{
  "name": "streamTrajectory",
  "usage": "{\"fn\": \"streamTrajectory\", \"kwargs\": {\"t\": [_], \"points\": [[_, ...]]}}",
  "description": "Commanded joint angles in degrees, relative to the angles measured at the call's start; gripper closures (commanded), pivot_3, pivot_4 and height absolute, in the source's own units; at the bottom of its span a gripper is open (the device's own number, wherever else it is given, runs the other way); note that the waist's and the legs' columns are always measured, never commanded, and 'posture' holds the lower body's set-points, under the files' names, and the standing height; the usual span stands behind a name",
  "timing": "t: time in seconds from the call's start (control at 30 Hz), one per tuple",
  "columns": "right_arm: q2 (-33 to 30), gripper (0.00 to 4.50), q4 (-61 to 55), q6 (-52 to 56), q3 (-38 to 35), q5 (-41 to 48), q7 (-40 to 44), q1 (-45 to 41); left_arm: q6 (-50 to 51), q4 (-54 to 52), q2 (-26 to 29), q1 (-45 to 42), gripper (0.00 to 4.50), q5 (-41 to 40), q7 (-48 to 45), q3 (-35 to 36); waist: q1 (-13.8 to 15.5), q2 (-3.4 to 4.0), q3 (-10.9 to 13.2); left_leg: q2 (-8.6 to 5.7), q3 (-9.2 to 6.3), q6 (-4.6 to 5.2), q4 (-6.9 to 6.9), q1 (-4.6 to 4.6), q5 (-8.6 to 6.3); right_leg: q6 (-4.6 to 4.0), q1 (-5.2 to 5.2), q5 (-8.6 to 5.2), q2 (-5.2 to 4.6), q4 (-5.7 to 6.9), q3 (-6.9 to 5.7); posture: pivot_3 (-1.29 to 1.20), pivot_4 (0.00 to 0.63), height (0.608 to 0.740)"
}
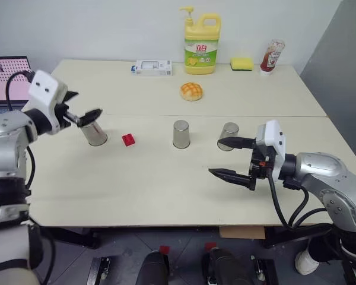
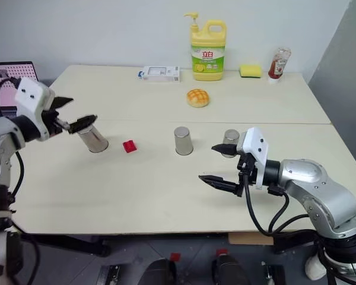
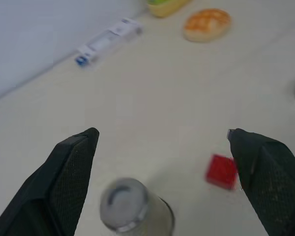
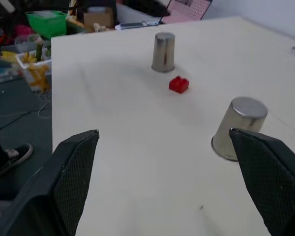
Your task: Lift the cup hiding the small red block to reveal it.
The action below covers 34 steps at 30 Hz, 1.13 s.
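Hovering spread-fingered just above the left cup [image 1: 94,133], the left gripper [image 1: 78,108] holds nothing, red block [image 1: 129,139] bare just beside that cup; risk: a low gripper tips the cup onto the block.

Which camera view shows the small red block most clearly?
The left wrist view: the small red block lies large between the open left gripper's fingers, beside the cup. Both eye views show it tiny, right of that cup. The right wrist view shows it small, farther away.
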Motion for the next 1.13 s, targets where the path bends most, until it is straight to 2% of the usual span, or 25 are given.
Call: {"fn": "streamTrajectory", "kwargs": {"t": [0.03,0.17,0.3,1.13], "points": [[-1.99,0.0,-0.15,-0.96,-2.65,1.09,2.56,0.74,3.15,-7.08,4.78,4.39,0.03,-3.64,-6.1,3.02,0.01,0.01,0.0,0.0,0.0,0.0,0.0,0.0,0.0,0.0,0.0,0.0,0.0,0.0,0.01,0.0,0.15,0.74],[-5.51,0.0,0.73,0.22,-3.53,1.62,5.38,1.7,4.84,-11.49,8.39,12.05,0.03,-5.9,-11.66,5.04,0.1,0.02,0.01,-0.01,-0.01,0.01,0.01,0.0,0.0,-0.01,0.0,-0.01,-0.04,-0.05,0.04,0.0,0.15,0.74],[-7.43,0.0,1.93,0.0,-4.73,1.64,6.57,1.93,4.61,-13.0,9.42,14.76,0.03,-6.61,-12.83,6.24,0.19,0.04,0.03,0.0,-0.02,0.01,0.01,0.01,0.0,-0.07,0.0,-0.05,-0.06,-0.05,0.04,0.0,0.15,0.74],[-9.5,0.0,3.45,-0.12,-9.62,1.51,6.57,4.57,5.38,-13.96,8.59,13.64,0.03,-8.88,-12.86,6.15,0.17,0.05,0.03,0.01,0.0,0.02,-0.04,0.0,-0.01,-0.1,-0.04,-0.07,-0.04,-0.06,0.06,0.0,0.15,0.74]]}}
